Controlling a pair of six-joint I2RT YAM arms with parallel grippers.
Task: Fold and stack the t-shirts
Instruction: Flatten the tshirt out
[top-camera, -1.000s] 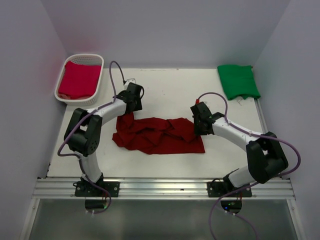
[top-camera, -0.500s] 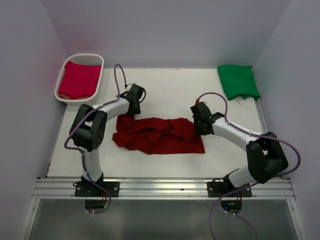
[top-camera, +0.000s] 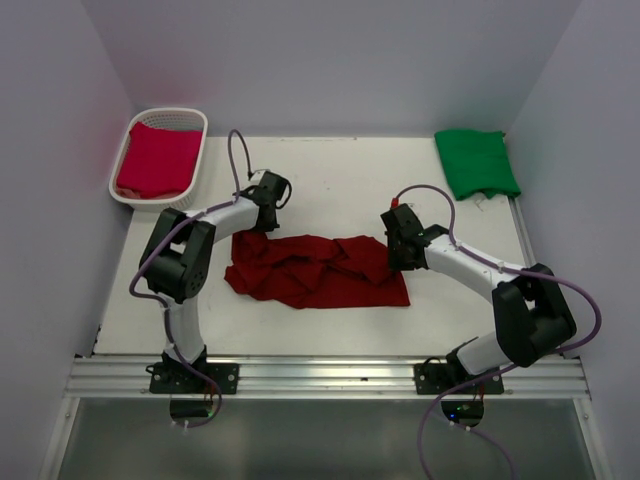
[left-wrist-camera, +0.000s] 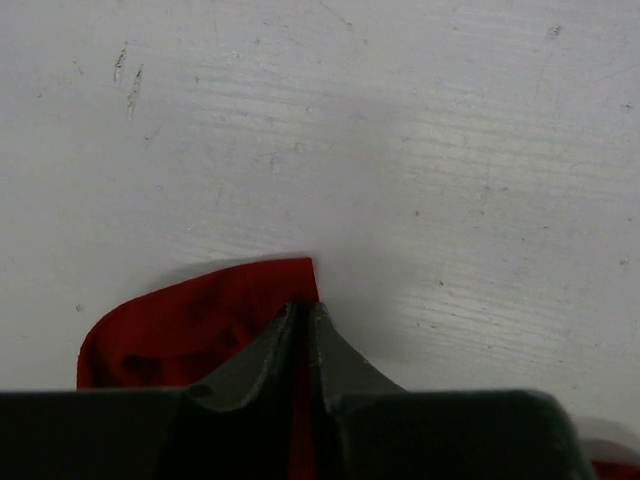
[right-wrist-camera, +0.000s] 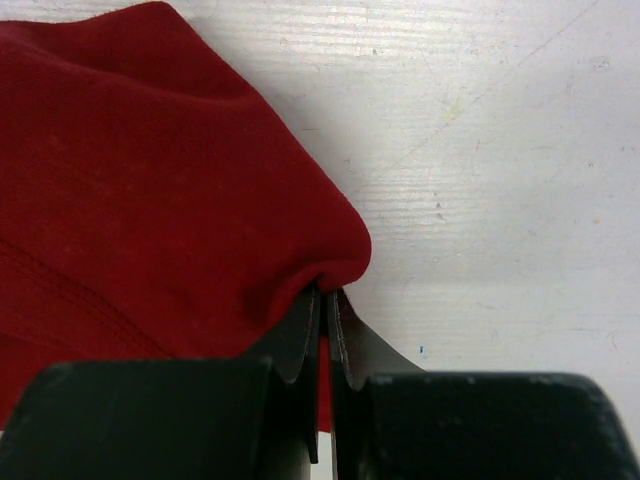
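Note:
The dark maroon t-shirt (top-camera: 315, 268) lies crumpled across the middle of the table. My left gripper (top-camera: 258, 228) is at its far left corner, shut on the cloth; in the left wrist view a strip of the maroon t-shirt (left-wrist-camera: 200, 320) runs between my left gripper's (left-wrist-camera: 305, 310) closed fingers. At the shirt's far right corner, my right gripper (top-camera: 393, 258) is shut on a bunched fold. The right wrist view has that maroon t-shirt (right-wrist-camera: 150, 180) pinched in my right gripper (right-wrist-camera: 325, 295). A folded green t-shirt (top-camera: 476, 162) lies at the far right corner. A crimson t-shirt (top-camera: 158, 160) sits in the white basket.
The white lattice basket (top-camera: 195, 170) stands at the far left corner of the table. Pale grey walls enclose the table on three sides. A metal rail (top-camera: 320, 375) runs along the near edge by the arm bases.
My left gripper has closed on the maroon t-shirt's far left corner, after lowering slightly. The right gripper keeps its grip and has not moved.

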